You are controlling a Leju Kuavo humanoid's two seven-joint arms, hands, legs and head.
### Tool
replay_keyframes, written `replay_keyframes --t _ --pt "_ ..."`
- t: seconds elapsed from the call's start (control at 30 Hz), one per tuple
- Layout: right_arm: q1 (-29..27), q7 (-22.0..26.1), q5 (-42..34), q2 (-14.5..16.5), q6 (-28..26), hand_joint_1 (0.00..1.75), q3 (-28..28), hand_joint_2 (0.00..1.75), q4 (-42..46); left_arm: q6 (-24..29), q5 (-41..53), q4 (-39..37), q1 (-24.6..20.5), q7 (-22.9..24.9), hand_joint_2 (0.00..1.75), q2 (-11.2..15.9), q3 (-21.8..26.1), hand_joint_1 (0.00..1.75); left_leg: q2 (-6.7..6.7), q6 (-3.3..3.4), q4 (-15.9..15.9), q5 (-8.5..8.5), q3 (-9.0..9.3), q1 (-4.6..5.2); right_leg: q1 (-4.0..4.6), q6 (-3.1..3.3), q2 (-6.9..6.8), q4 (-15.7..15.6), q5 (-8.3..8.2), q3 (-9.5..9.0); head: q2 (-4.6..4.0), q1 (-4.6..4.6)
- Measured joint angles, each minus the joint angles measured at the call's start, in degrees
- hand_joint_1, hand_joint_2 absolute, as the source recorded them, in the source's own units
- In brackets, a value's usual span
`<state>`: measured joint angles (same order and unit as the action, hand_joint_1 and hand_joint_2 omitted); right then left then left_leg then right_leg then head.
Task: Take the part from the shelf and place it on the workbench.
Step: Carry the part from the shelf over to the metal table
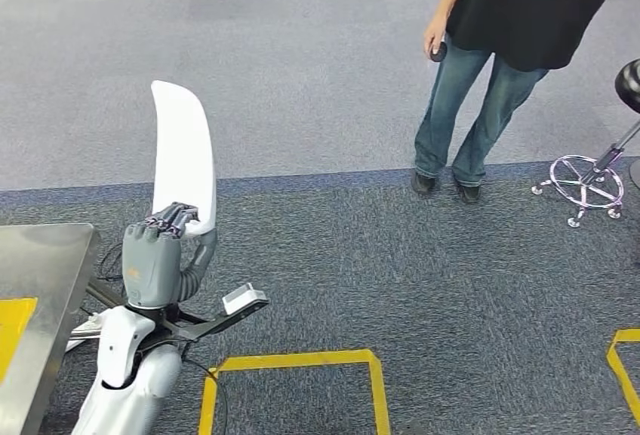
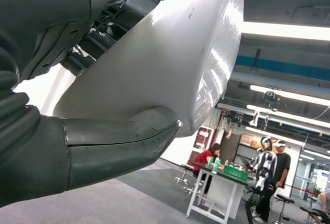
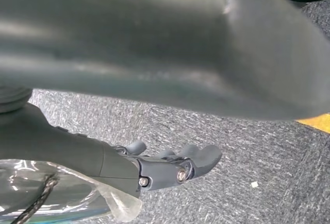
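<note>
The part (image 1: pixel 181 150) is a long, curved white shell, standing upright in my left hand (image 1: pixel 155 250), which grips its lower end. In the left wrist view the part (image 2: pixel 175 64) lies across the hand, with the thumb (image 2: pixel 116 147) pressed under it. The hand is just right of the workbench (image 1: pixel 45 275), a steel top at the lower left, and the part is over the carpet beside it. My right hand (image 3: pixel 167 165) hangs above the carpet, fingers extended and holding nothing.
A person (image 1: pixel 490 55) stands on the carpet at the far right with a small dark object in one hand. A chrome-based stool (image 1: pixel 589 180) is beside them. Yellow floor tape (image 1: pixel 302 360) marks a box near my feet. A yellow patch (image 1: pixel 11 320) lies on the workbench.
</note>
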<state>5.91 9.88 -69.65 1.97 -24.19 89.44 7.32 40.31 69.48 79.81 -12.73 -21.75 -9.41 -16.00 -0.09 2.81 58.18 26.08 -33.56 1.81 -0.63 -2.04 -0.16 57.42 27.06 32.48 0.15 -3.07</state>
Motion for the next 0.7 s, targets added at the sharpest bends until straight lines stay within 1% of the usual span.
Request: replay_keyframes --t 0.07,0.1,0.13,0.17,0.23,0.27,0.3,0.33,0.37,0.4,0.43,0.47,0.5,0.53,0.57,0.6,0.63,0.67,0.7 --pt "0.0 0.0 0.3 0.0 0.0 0.00 0.0 0.00 0.0 0.0 0.0 0.0 0.0 0.0 1.75 0.0 0.0 1.75 -0.10 0.40 -0.5 -0.29 0.13 -0.09 -0.02 -0.29 -0.15 -0.1 0.03 -0.08 0.00 -0.01" --pt "0.0 0.0 0.4 0.0 -0.1 0.00 0.0 0.00 0.0 0.0 0.0 0.0 -0.1 0.0 1.75 0.0 0.0 1.75 -0.22 0.62 -1.0 -0.56 0.35 -0.24 0.01 -0.45 -0.18 0.4 0.48 0.13 0.00 -0.02" --pt "0.0 0.0 0.7 0.0 -0.2 0.00 0.0 0.00 0.0 0.0 0.0 0.0 -0.1 0.1 1.75 0.0 0.0 1.75 -0.36 0.82 -1.5 -0.85 0.56 -0.41 0.04 -0.58 -0.11 1.9 1.52 0.76 0.00 -0.06" --pt "0.0 0.0 0.9 0.0 -0.3 0.00 0.0 0.00 0.0 0.0 0.0 0.0 -0.1 0.1 1.75 0.0 0.0 1.75 -0.54 0.95 -1.9 -1.08 0.73 -0.58 0.05 -0.67 -0.02 4.5 3.13 1.95 0.00 -0.11" --pt "0.0 0.0 1.1 0.0 -0.5 0.00 0.0 0.00 0.0 0.0 0.0 0.0 -0.1 0.1 1.75 0.0 0.0 1.75 -1.02 1.02 -1.9 -1.16 0.56 -0.59 0.01 -0.81 0.09 11.9 6.74 5.34 0.00 -0.17" --pt "0.0 0.0 1.1 0.0 -0.5 0.00 0.0 0.00 0.0 0.0 0.0 0.0 0.0 0.1 1.75 0.0 0.0 1.75 -1.37 0.99 -1.8 -1.18 0.45 -0.60 -0.02 -0.90 0.09 14.7 7.67 6.68 0.00 -0.19" --pt "-0.1 0.0 1.1 0.0 -0.5 0.00 0.0 0.00 0.0 0.0 0.0 -0.1 0.1 0.2 1.75 0.1 0.0 1.75 -1.80 0.93 -1.7 -1.19 0.38 -0.63 -0.09 -0.99 0.09 15.7 7.53 7.13 0.00 -0.19" --pt "-0.1 0.0 1.1 0.0 -0.6 0.00 0.0 0.00 0.0 0.0 0.0 -0.1 0.1 0.2 1.75 0.1 0.0 1.75 -2.32 0.81 -1.6 -1.19 0.34 -0.68 -0.20 -1.08 0.16 14.3 6.30 6.42 0.00 -0.20" --pt "-0.1 0.0 1.1 0.0 -0.6 0.00 0.0 0.00 0.0 0.0 0.0 -0.1 0.2 0.2 1.75 0.1 0.0 1.75 -2.92 0.62 -1.4 -1.13 0.32 -0.77 -0.40 -1.18 0.55 11.0 4.32 4.71 0.00 -0.19" --pt "-0.1 0.0 1.1 0.0 -0.6 0.00 0.0 0.00 0.0 0.0 0.0 -0.1 0.2 0.2 1.75 0.1 0.0 1.75 -3.48 0.33 -1.1 -1.02 0.20 -0.82 -0.71 -1.31 1.91 7.1 2.82 2.68 0.00 -0.19" --pt "-0.1 0.0 1.1 0.0 -0.6 0.00 0.0 0.00 0.0 0.0 0.0 -0.1 0.1 0.2 1.75 0.1 0.0 1.75 -4.09 -0.02 -0.6 -0.90 -0.10 -0.83 -0.97 -1.33 3.34 3.7 1.85 0.90 0.00 -0.15" --pt "-0.1 0.0 1.1 0.0 -0.6 0.00 0.0 0.00 0.0 0.0 0.0 -0.1 0.1 0.2 1.75 0.1 0.0 1.75 -4.65 -0.38 -0.2 -0.88 -0.51 -0.84 -1.14 -1.25 4.45 1.7 1.52 -0.18 0.00 -0.14" --pt "-0.1 0.0 1.1 0.0 -0.7 0.00 0.0 0.00 0.0 0.0 0.0 -0.1 0.1 0.2 1.75 0.0 0.0 1.75 -5.24 -0.78 0.1 -0.97 -0.94 -0.89 -1.16 -1.05 5.14 1.0 1.73 -0.59 0.00 -0.11" --pt "-0.2 0.0 1.1 0.0 -0.7 0.00 0.1 0.00 0.0 0.0 0.0 -0.1 0.1 0.2 1.75 0.1 0.0 1.75 -5.89 -1.14 0.2 -1.16 -1.29 -0.97 -1.04 -0.73 4.67 0.9 1.67 -0.65 0.00 -0.10" --pt "-0.2 0.0 1.1 0.0 -0.7 0.00 0.1 0.00 0.0 0.0 0.0 -0.1 0.1 0.2 1.75 0.1 0.0 1.75 -6.30 -1.45 0.2 -1.27 -1.54 -1.10 -1.03 -0.39 3.90 0.9 1.53 -0.61 0.00 -0.14" --pt "-0.2 0.0 1.1 0.0 -0.7 0.00 0.1 0.00 0.0 0.0 0.0 -0.1 0.1 0.2 1.75 0.2 0.0 1.75 -5.84 -1.76 0.6 -1.02 -1.82 -1.11 -1.02 -0.06 3.25 0.9 1.41 -0.64 0.00 -0.07" --pt "-0.1 0.0 1.1 -0.1 -0.7 0.00 0.1 0.00 0.0 0.0 0.0 -0.1 0.1 0.2 1.75 0.2 0.0 1.75 -4.73 -2.07 1.9 -0.15 -2.47 -1.12 -1.04 0.26 2.50 0.8 1.33 -0.68 0.00 0.07" --pt "-0.1 0.0 1.1 -0.1 -0.8 0.00 0.1 0.00 0.0 0.0 0.0 -0.1 0.1 0.2 1.75 0.2 0.0 1.75 -3.25 -2.37 4.4 1.31 -3.59 -1.15 -1.03 0.53 1.73 0.7 1.30 -0.70 0.00 0.22" --pt "-0.1 0.0 1.1 -0.1 -0.8 0.00 0.1 0.00 -0.1 0.0 0.0 -0.1 0.0 0.2 1.75 0.2 0.0 1.75 -1.74 -2.67 7.9 3.16 -5.17 -1.20 -0.89 0.72 0.97 0.7 1.35 -0.71 0.00 0.40"
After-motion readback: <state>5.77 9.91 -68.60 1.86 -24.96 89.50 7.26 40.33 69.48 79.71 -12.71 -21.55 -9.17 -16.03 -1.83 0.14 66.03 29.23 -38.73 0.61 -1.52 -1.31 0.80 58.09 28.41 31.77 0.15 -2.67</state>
